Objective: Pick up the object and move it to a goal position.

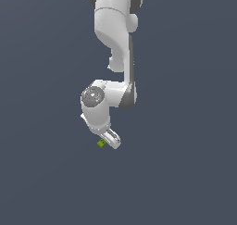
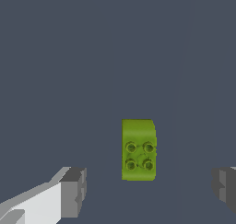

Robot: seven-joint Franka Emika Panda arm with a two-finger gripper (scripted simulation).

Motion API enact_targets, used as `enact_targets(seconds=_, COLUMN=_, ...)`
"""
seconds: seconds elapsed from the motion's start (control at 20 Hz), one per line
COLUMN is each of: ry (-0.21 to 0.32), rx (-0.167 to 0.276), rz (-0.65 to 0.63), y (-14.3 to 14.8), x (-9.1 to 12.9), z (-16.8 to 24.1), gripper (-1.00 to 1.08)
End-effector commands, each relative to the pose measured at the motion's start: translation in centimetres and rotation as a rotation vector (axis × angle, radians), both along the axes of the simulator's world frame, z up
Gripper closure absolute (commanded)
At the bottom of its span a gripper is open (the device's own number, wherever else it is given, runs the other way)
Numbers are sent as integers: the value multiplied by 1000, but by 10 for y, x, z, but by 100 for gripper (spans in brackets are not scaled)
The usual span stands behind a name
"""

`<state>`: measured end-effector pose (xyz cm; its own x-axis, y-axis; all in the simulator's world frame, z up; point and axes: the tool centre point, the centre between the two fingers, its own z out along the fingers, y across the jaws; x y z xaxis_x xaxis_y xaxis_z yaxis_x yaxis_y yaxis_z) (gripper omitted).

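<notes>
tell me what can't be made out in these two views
- Goal position: no marker shows in either view.
- Block in the exterior view: too small to show its studs; the claw beside it hides whether they touch.
- Claw fingers in the wrist view: cut off by the picture's edges, one nearly wholly.
- Arm base: cut off by the exterior view's top edge.

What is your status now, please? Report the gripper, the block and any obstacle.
Gripper open, fingers wide apart, holding nothing. Green block lies on the floor between the finger lines, not gripped. No obstacle seen near it.
</notes>
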<state>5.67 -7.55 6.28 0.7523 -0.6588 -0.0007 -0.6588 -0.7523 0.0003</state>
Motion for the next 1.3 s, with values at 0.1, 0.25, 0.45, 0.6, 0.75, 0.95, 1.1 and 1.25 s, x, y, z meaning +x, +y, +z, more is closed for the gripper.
enact_targets(seconds=0.1, ry=0, rx=0, rz=0, y=0, x=0, z=-6, gripper=-92)
enact_targets(seconds=0.25, ry=0, rx=0, rz=-2, y=0, x=0, z=-18, gripper=-92)
enact_targets(seconds=0.45, ry=-1, rx=0, rz=-4, y=0, x=-1, z=-39, gripper=-92)
enact_targets(seconds=0.6, ry=-1, rx=0, rz=-5, y=0, x=-1, z=-48, gripper=-92)
enact_targets(seconds=0.75, ry=-1, rx=0, rz=-5, y=0, x=0, z=-51, gripper=-92)
enact_targets(seconds=0.95, ry=-1, rx=0, rz=-5, y=0, x=0, z=-50, gripper=108)
enact_targets(seconds=1.1, ry=-1, rx=0, rz=-5, y=0, x=0, z=-50, gripper=108)
enact_targets(seconds=1.25, ry=-1, rx=0, rz=-5, y=0, x=0, z=-50, gripper=108)
